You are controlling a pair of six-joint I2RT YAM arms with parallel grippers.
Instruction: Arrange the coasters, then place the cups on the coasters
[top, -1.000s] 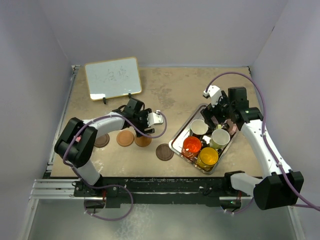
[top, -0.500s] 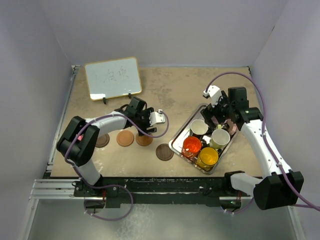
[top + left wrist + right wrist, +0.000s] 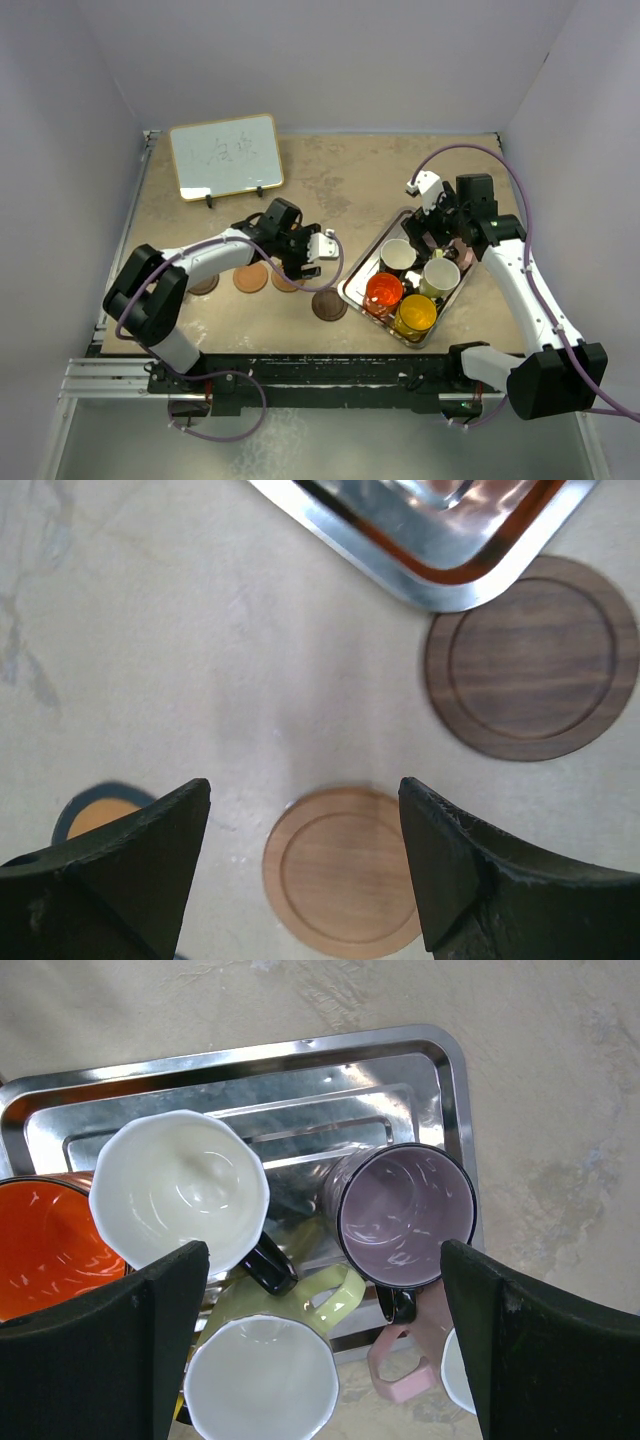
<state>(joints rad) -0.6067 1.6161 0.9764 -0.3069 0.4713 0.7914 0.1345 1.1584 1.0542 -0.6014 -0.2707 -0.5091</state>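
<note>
My left gripper point(image 3: 306, 258) hangs open above a tan coaster point(image 3: 343, 870), which lies on the table between the fingers, untouched. A dark brown coaster point(image 3: 530, 657) lies by the tray's corner point(image 3: 430, 540). An orange coaster with a dark rim point(image 3: 98, 812) peeks out beside the left finger. Another tan coaster point(image 3: 250, 277) and a dark brown one point(image 3: 203, 283) lie further left. My right gripper point(image 3: 322, 1260) is open over the tray point(image 3: 300, 1055), above a smoky purple cup point(image 3: 405, 1215), a white cup with a black handle point(image 3: 180, 1188), a yellow-green cup point(image 3: 260, 1380) and a pink cup's handle point(image 3: 405, 1370).
A red-orange cup point(image 3: 383, 292) and a yellow cup point(image 3: 415, 315) stand at the near end of the tray point(image 3: 352, 285). A small whiteboard point(image 3: 225, 155) stands propped at the back left. Grey walls close in the table on three sides.
My left gripper has moved right and toward the near edge, staying open. The coasters, the cups and the right arm have not moved.
</note>
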